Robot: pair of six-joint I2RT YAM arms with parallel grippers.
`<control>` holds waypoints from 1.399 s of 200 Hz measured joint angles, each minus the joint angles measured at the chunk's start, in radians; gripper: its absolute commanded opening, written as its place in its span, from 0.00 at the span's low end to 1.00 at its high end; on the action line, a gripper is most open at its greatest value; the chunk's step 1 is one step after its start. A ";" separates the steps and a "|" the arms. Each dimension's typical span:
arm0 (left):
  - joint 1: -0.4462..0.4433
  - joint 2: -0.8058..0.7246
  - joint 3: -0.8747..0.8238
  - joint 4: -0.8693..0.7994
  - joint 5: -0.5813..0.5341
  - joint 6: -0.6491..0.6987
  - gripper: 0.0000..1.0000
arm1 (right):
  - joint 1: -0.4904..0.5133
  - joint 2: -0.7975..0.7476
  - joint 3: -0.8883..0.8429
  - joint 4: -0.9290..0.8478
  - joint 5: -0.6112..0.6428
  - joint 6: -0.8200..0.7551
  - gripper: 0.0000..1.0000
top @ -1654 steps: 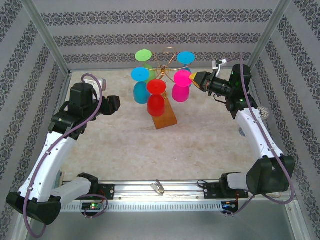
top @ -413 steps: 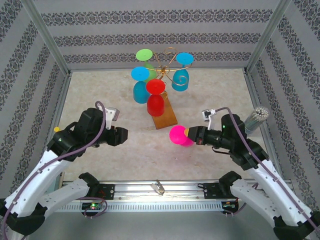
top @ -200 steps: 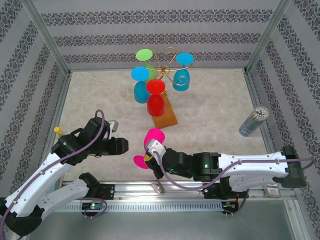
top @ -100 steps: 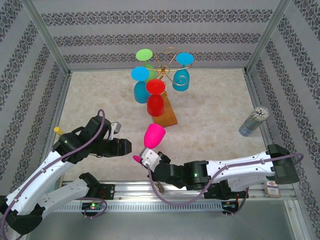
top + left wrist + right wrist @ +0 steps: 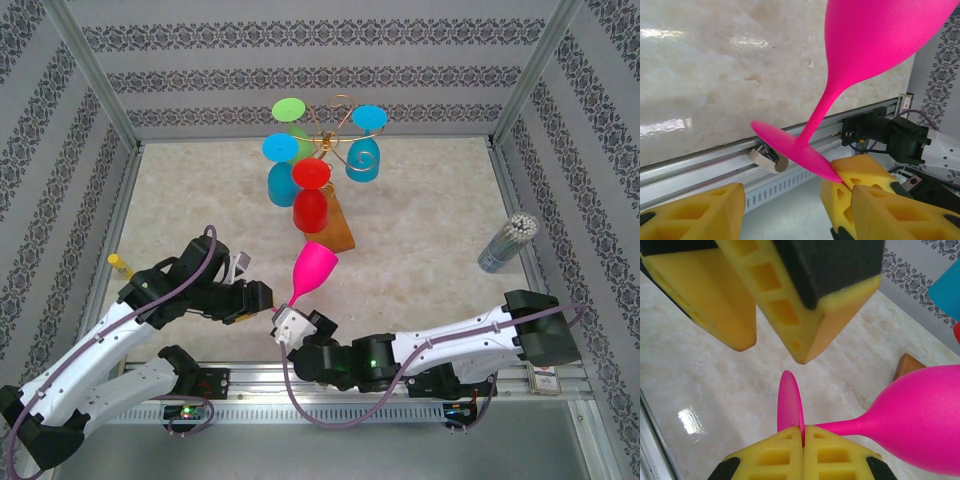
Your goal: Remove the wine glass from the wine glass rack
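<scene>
The right end effector (image 5: 287,322) is clamping together on the rim of the pink wine glass's (image 5: 313,265) foot; in the right wrist view the two yellow fingers (image 5: 775,455) are pressing against each other with the foot's thin edge pinched between them, and the stem is running off to the right into the bowl (image 5: 927,415). The glass is hanging off the rack (image 5: 338,125), in the air over the near part of the tabletop (image 5: 430,230), tilting with its bowl up and toward the rack's wooden base (image 5: 338,232).

The left end effector (image 5: 258,297) is sitting just beside the glass's foot with its jaws standing apart; in the left wrist view its own fingers (image 5: 695,215) are showing at the bottom corners, the foot (image 5: 790,150) is lying over the gap between them, and no pad is touching it.

On the rack, a red glass (image 5: 311,195), two blue glasses (image 5: 281,170) and a green one (image 5: 289,109) are hanging upside down from the gold wire arms; a tube of sticks (image 5: 505,240) is standing well apart at the right.
</scene>
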 measured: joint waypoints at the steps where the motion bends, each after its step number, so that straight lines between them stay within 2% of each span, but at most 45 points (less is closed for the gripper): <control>1: 0.000 0.000 -0.001 0.003 0.003 -0.003 0.59 | 0.000 0.001 0.000 0.000 0.001 -0.002 0.00; 64: 0.000 0.012 -0.037 0.107 0.049 -0.072 0.56 | 0.002 0.014 0.001 0.033 0.050 -0.016 0.00; 151: 0.000 0.022 -0.089 0.206 0.059 -0.139 0.46 | 0.013 0.014 0.008 0.061 0.070 -0.062 0.00; 210: 0.000 0.024 -0.091 0.215 0.059 -0.150 0.37 | 0.013 0.014 0.023 0.072 0.077 -0.089 0.00; 280: 0.000 0.024 -0.097 0.240 0.064 -0.173 0.16 | 0.013 0.011 0.024 0.068 0.059 -0.100 0.00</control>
